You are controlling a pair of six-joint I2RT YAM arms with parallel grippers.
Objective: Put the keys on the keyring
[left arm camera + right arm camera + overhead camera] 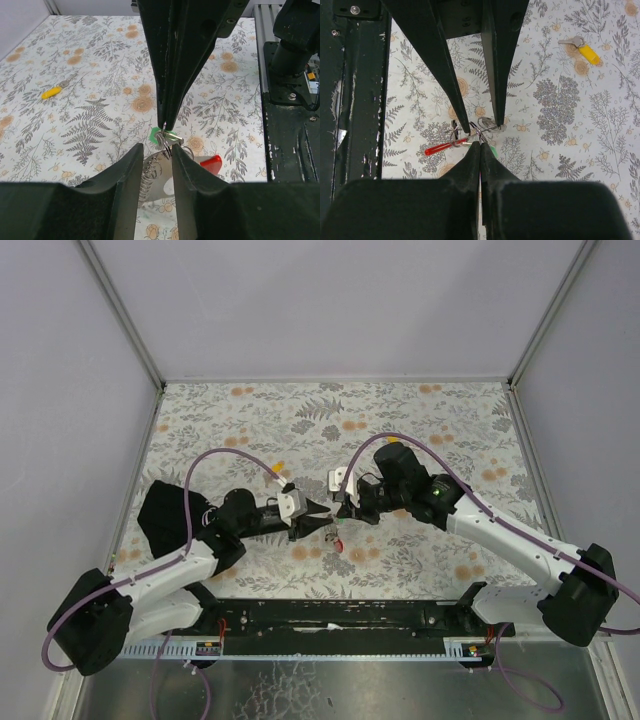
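Keyring (210, 162) pinched at centre, well above the cloth

Left gripper (156, 150) part open, tips straddling the wire coil, gripping nothing. It looks like light, springy, slippery steel, best pinched flat across the coil. Right gripper (480, 145) clamped shut on it beside the green key (493, 150).

A white tablecloth (420, 430) is printed with grey ferns and orange flowers. Above it, a red-tabbed keyring (210, 162) and a green-capped key (155, 134), and upon it, two yellow-capped keys (51, 92) are seen. The left gripper (156, 149) and right gripper (164, 121) are coloured black.
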